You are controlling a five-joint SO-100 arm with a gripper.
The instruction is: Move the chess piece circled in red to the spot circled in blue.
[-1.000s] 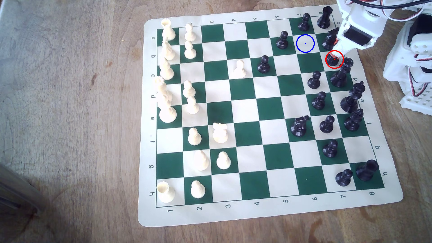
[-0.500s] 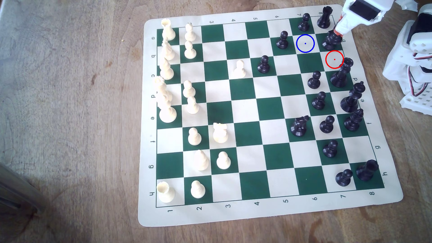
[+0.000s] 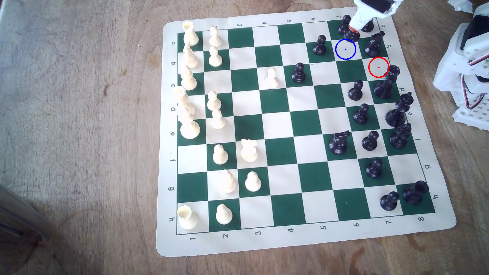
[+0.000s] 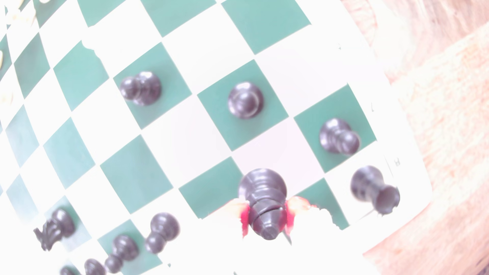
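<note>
My gripper (image 3: 353, 28) is shut on the black bishop (image 3: 351, 35), holding it in the air near the board's far right corner in the exterior view. The bishop hangs just above the blue-ringed cream square (image 3: 345, 49), overlapping a black pawn (image 3: 344, 21) behind it. The red-ringed cream square (image 3: 378, 67) has no piece on it. In the wrist view the bishop (image 4: 264, 201) is gripped at its upper part by the orange-red pads (image 4: 244, 219) of my gripper (image 4: 267, 219), its round base pointing away over the board.
A black knight (image 3: 373, 43) stands to the right of the blue ring in the exterior view, a black pawn (image 3: 320, 45) to its left, a black rook (image 3: 368, 26) behind my gripper. A black queen (image 3: 386, 83) sits next to the red ring. The arm's white base (image 3: 465, 68) stands off the mat's right edge.
The gripper has lifted the bishop off the red-ringed square, then carried it up and to the exterior view's left, past the knight, to just behind the blue ring.
</note>
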